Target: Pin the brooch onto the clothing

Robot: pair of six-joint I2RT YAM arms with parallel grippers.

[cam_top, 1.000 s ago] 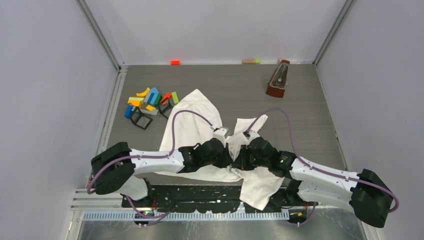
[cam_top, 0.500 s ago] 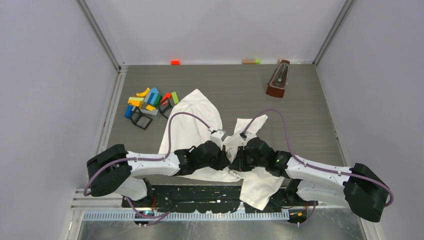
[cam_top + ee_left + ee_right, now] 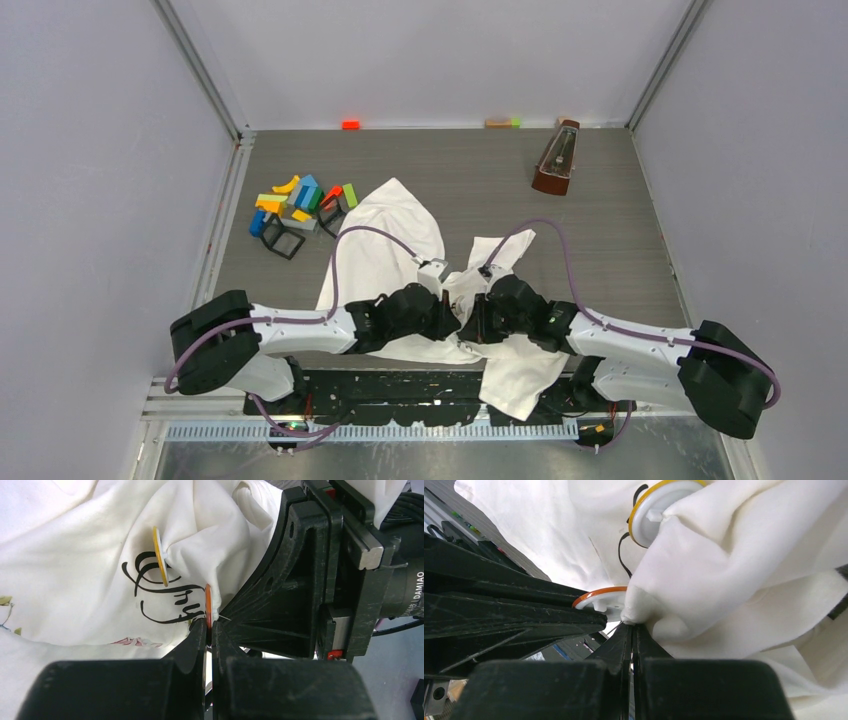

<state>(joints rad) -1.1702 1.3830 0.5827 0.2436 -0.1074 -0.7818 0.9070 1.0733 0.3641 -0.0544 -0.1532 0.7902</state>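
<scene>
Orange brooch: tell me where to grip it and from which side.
Pinch the orange brooch across its flat faces at the rim, coming edge-on from the side away from the clothing, as the left gripper does: the disc is thin, and this leaves its pin free.

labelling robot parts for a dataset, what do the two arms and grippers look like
The left arm and right arm have white links, black joints and a purple cable each. The left gripper and right gripper are black and taper to flat tips.
</scene>
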